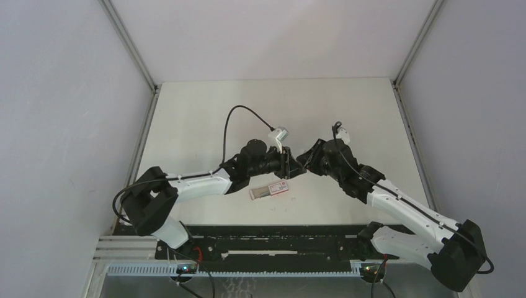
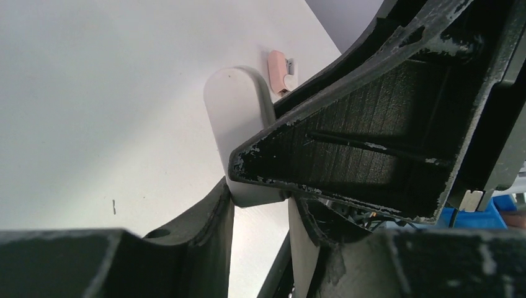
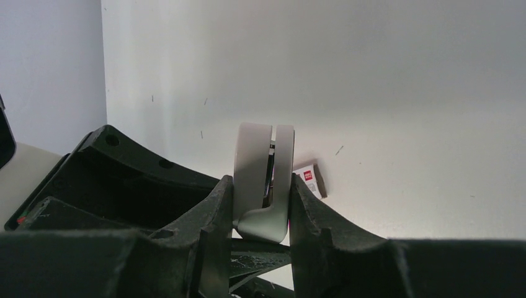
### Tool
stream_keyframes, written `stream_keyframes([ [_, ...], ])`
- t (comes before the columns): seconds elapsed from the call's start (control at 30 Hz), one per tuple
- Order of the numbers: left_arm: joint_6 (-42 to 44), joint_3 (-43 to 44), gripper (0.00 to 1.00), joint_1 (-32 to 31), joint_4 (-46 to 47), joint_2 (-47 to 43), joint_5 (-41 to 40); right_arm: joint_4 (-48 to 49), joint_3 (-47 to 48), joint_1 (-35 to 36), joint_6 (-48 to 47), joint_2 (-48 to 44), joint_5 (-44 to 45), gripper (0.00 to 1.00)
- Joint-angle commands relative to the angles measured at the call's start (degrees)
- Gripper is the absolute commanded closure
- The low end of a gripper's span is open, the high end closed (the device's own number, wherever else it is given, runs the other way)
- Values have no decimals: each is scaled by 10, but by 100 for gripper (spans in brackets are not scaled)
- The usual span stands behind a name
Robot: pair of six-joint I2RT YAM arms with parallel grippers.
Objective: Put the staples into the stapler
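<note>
Tightly, the right gripper point(image 3: 260, 189) clamps the one stapler point(image 3: 254, 155) upright between its two fingers. Opposite it, the left gripper point(image 2: 231, 181) has its fingers narrowed onto the stapler's rounded end. Both arms stretch low and inward, bent at the elbow, wrists nose to nose over the middle of the table point(image 1: 198, 118). One staple box point(image 1: 270, 190) lies flat just on their near side.

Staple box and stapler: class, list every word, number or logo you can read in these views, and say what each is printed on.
No text can be read.
The staple box has a red logo patch and dark print, too small and blurred to read in any view.
The stapler shows no lettering on its visible faces.
</note>
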Motion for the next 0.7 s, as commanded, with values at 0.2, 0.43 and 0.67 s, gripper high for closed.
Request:
stream_keyframes([
  [0.2, 32, 31, 100, 7, 19, -8, -31, 26, -8, 33, -35, -43, -11, 82],
  [0.43, 35, 7, 100, 7, -7, -31, -46, 7, -12, 11, -76, -57, -15, 44],
  [0.67, 46, -8, 100, 7, -36, -41, -58, 11, -13, -26, -119, -81, -56, 20],
])
